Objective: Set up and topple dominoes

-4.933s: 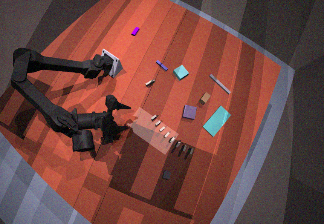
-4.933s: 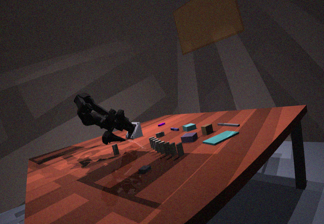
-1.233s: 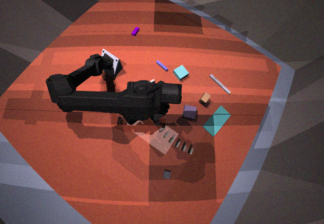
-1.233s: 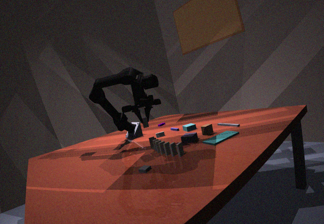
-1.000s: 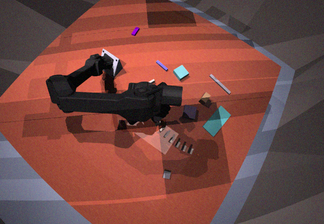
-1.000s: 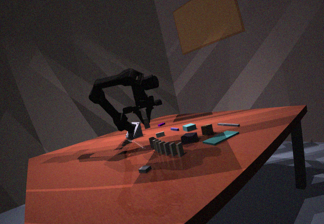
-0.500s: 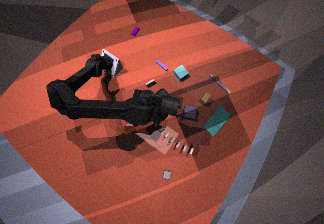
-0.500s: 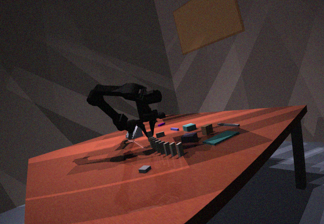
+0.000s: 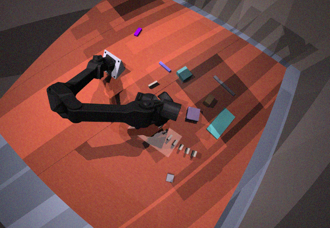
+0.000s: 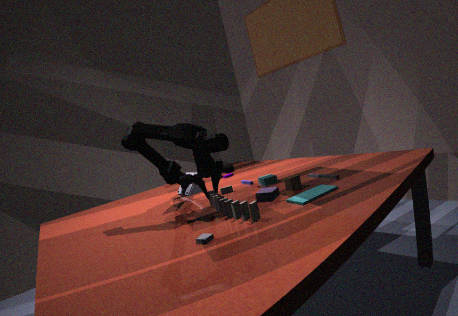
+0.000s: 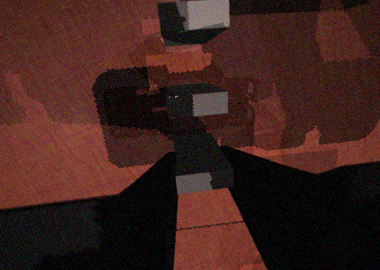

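Observation:
A row of several standing dominoes (image 9: 187, 151) (image 10: 244, 210) (image 11: 210, 104) runs toward the right in the top view. My gripper (image 10: 212, 195) (image 11: 197, 156) points down at the row's arm-side end, shut on a domino (image 11: 193, 183) that lines up with the row in the wrist view. A gap shows between it and the nearest standing domino. The arm hides this end in the top view. Whether the held domino's foot touches the table cannot be told. A loose pale domino-like block (image 9: 153, 84) (image 10: 226, 189) lies behind the row.
A purple block (image 9: 193, 114) (image 10: 267, 194) and teal slab (image 9: 221, 123) (image 10: 312, 194) lie beyond the row. Farther back are a teal block (image 9: 184, 73), brown block (image 9: 209, 100), grey bar (image 9: 223, 85) and blue stick (image 9: 164, 66). A small grey block (image 9: 169, 177) (image 10: 204, 238) lies in front.

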`<state>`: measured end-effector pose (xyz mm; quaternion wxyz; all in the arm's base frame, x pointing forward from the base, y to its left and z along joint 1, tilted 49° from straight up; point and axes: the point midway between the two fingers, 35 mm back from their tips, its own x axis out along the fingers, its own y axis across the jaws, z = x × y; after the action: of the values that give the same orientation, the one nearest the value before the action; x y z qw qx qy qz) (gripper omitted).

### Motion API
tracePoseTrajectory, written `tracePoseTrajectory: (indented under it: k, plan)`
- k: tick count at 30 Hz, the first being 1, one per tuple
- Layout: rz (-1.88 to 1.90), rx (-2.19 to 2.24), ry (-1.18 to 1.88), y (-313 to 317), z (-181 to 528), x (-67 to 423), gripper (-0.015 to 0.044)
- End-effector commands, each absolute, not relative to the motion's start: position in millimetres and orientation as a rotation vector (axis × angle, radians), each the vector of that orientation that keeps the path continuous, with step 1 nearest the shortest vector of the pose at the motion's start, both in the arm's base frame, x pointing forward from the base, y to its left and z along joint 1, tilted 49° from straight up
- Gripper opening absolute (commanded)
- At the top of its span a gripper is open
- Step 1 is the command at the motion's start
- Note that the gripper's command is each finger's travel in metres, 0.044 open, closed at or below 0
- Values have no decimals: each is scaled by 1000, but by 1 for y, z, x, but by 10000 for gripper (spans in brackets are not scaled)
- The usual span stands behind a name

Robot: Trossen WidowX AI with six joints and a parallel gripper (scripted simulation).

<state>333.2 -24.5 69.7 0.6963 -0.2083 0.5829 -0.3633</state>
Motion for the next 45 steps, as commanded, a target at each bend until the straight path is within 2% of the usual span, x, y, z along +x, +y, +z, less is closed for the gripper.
tracePoseTrajectory:
  k: [1, 12, 16, 23, 28, 31, 36, 45]
  plan:
    - [-811, -472, 1299, -25, 70, 333, 160]
    - [-811, -472, 1299, -25, 70, 333, 440]
    - [-799, -475, 1295, -16, 77, 335, 440]
    - [-697, -504, 1262, 71, 153, 323, 440]
    - [-695, -505, 1261, 73, 155, 322, 440]
    - [-578, -659, 1347, 83, 132, 316, 440]
    - [-168, -1136, 1574, 103, 60, 285, 440]
    - [323, -1595, 1729, 107, -2, 239, 440]
